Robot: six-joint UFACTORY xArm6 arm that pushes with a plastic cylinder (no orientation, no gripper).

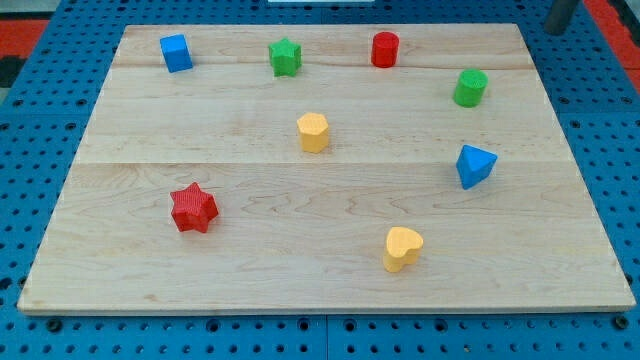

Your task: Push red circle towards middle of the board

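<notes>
Red circle (pixel 385 49) waiting at the far edge
My tip's end is visible; light, rigid, slides easily, so push its far side toward the desk (pixel 250 270) middle.

Small red cylindrical plastic block, the red circle (pixel 385 49): stands upright on flat end, round top face up. Sits on pale wooden board (pixel 330 270) near view's top edge, a little right of centre line. Lies well apart from board's middle, on the topmost plank strip. Touches no other block. Surface looks ribbed, matte.
</notes>
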